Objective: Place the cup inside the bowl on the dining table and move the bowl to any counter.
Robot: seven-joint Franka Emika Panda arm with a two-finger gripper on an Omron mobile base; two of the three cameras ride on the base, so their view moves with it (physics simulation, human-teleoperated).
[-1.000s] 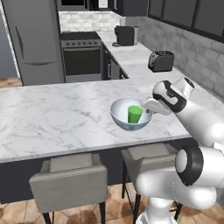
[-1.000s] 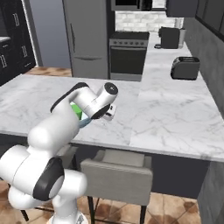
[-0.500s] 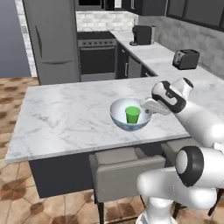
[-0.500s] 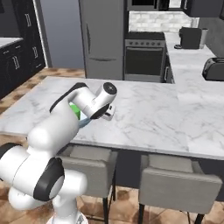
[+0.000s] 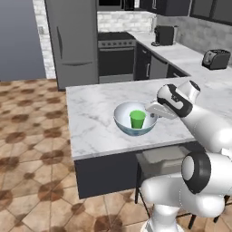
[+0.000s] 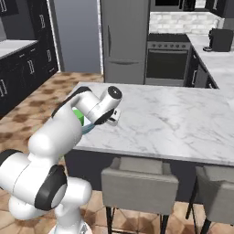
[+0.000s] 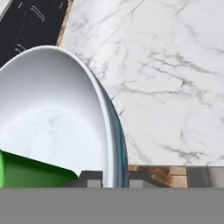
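The bowl point(image 5: 125, 119), white inside and pale blue outside, is over the near left part of the dining table point(image 5: 90, 104). The green cup point(image 5: 137, 118) stands inside it. My gripper point(image 5: 154, 112) is shut on the bowl's right rim. In the hand view the bowl point(image 7: 52, 113) curves up on the left, the cup point(image 7: 30, 173) lies low at the left, and my gripper point(image 7: 114, 178) pinches the rim with one finger on each side. From the right base view the arm hides most of the bowl point(image 6: 87, 129); a bit of the cup point(image 6: 78, 116) shows.
Padded chairs point(image 6: 139, 185) are tucked under the table's near side. Behind the table stand a grey fridge point(image 5: 74, 41) and an oven point(image 5: 118, 54). A marble counter point(image 5: 190, 59) on the right carries a toaster point(image 5: 215, 58) and a coffee machine point(image 5: 164, 35). Tiled floor lies left of the table.
The whole picture has shifted: the base has driven left along the table, whose left end and the floor beyond now show. The bowl with the cup stays in my gripper.
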